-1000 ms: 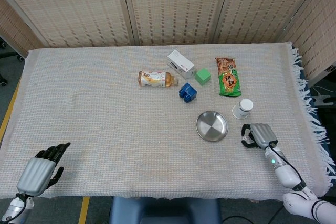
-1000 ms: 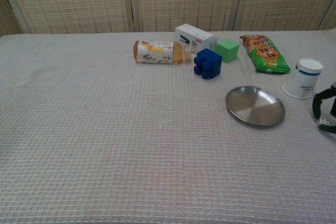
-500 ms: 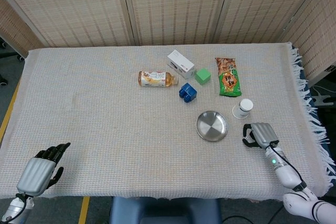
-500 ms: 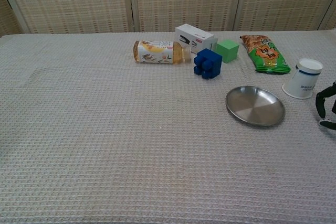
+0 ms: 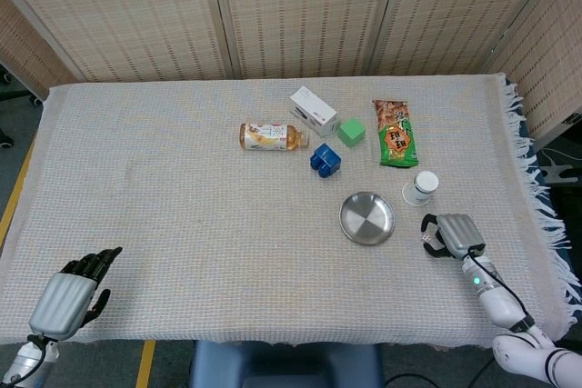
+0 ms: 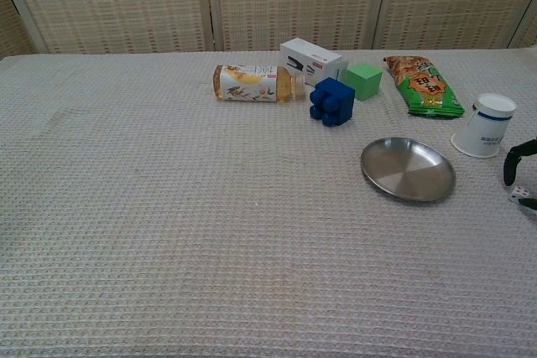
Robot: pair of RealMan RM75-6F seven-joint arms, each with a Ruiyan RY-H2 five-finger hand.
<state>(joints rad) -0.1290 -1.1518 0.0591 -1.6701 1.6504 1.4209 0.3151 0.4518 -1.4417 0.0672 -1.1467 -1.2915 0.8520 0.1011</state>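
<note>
my right hand (image 5: 452, 235) rests near the cup (image 5: 420, 187), fingers curled around a small white die; my left hand (image 5: 71, 295) hovers spread.

No legible text: print on the snack bag (image 5: 395, 134), bottle (image 5: 266, 136), box (image 5: 314, 111) and cup (image 6: 485, 126) is too small.

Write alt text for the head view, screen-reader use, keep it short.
Top-down view of a cloth-covered table: the right hand, a small white die between its fingertips, lies at the near right edge just below a white cup and beside a round metal plate. Farther back lie a tea bottle, white box, blue block, green cube and green snack bag. The left hand hovers empty at the near left corner.
</note>
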